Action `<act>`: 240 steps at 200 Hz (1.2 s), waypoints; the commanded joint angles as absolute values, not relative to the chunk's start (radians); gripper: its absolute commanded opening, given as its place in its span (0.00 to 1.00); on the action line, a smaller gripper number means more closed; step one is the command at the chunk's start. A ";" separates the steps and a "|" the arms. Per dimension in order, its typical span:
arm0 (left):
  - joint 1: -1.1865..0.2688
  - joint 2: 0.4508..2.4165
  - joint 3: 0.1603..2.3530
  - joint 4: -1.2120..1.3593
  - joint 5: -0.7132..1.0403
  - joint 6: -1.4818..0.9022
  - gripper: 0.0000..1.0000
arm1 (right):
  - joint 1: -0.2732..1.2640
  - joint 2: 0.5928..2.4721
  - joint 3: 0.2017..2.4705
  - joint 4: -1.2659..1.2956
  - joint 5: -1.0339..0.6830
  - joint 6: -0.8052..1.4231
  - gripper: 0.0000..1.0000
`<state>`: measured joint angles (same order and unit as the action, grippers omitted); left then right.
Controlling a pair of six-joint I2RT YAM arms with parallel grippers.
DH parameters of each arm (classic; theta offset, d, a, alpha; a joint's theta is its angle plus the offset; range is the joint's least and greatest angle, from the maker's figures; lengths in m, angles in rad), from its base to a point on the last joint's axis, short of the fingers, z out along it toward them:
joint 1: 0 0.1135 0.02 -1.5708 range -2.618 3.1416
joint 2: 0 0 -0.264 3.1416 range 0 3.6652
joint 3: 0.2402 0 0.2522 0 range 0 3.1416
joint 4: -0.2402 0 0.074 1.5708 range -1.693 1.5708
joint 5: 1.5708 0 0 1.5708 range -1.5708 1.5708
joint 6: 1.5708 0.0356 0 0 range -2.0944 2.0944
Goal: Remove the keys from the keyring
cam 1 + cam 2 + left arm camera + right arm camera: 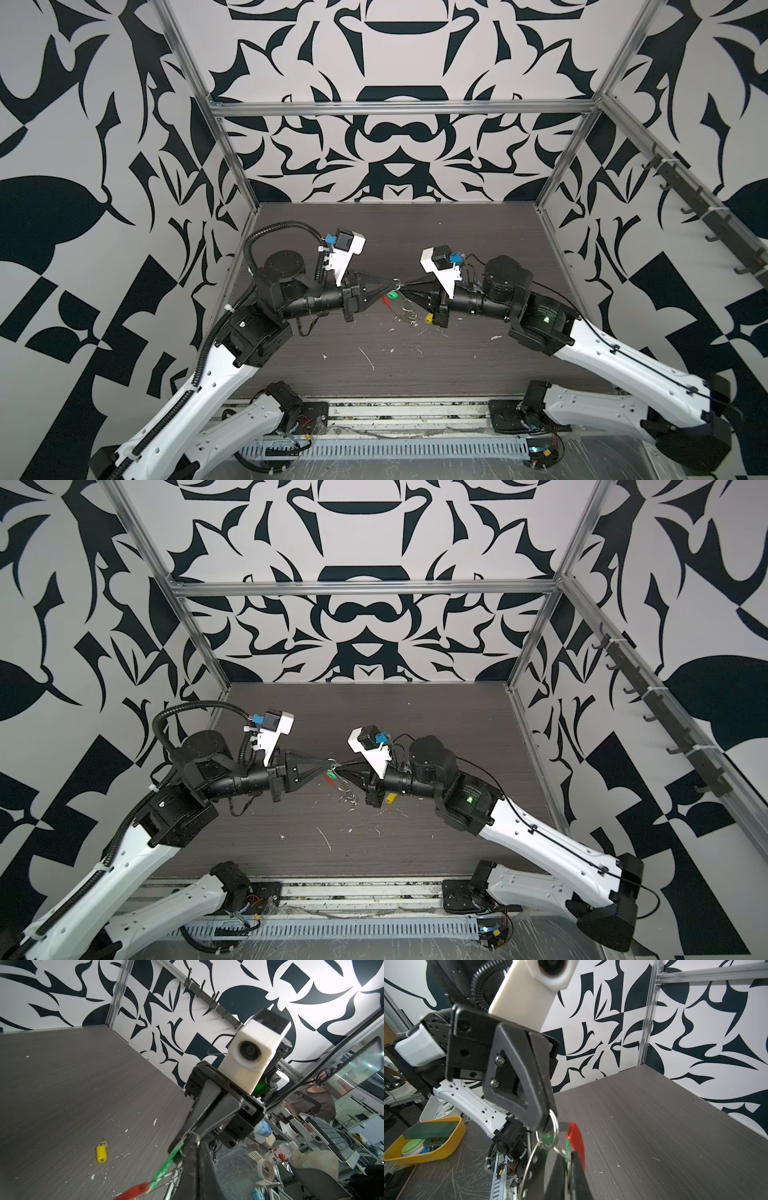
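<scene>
Above the middle of the counter (374, 232), held clear of its surface: keyring (529, 1165), one thin grey metal hoop with a red sleeve (577, 1142) along one arc and several small silver rings (409, 308) hanging below. The lowest rings do not touch the counter.

Left gripper (390, 286): reaches in from the left in both top views. Jaws pressed fully together on one small ring of the keyring, which shows at their tips in the right wrist view.

Right gripper (405, 285): meets the left one tip to tip. Jaws closed to a sliver on the thin edge of the green key (567, 1153).

Green key: hangs at the keyring, just beside the red sleeve, between the two grippers.

Yellow key (101, 1153): off the keyring, lying flat and alone on the counter, a small silver ring at one end. In both top views it sits just beside the right gripper's body.

White flecks (368, 357): scattered over the counter, nearer the arm bases.
</scene>
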<state>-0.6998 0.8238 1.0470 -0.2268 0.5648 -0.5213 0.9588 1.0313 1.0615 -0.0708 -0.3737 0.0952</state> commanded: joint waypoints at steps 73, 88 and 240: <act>-0.699 0.750 0.914 -0.006 0.437 -0.558 0.00 | 1.074 1.123 1.194 -0.066 -0.321 -0.011 0.00; -0.699 0.745 0.900 0.005 0.430 -0.558 0.00 | 1.081 1.138 1.208 -0.064 -0.319 -0.018 0.00; -0.699 0.598 0.822 -0.137 0.160 -0.470 0.00 | 1.038 0.984 1.018 -0.096 -0.214 0.039 0.00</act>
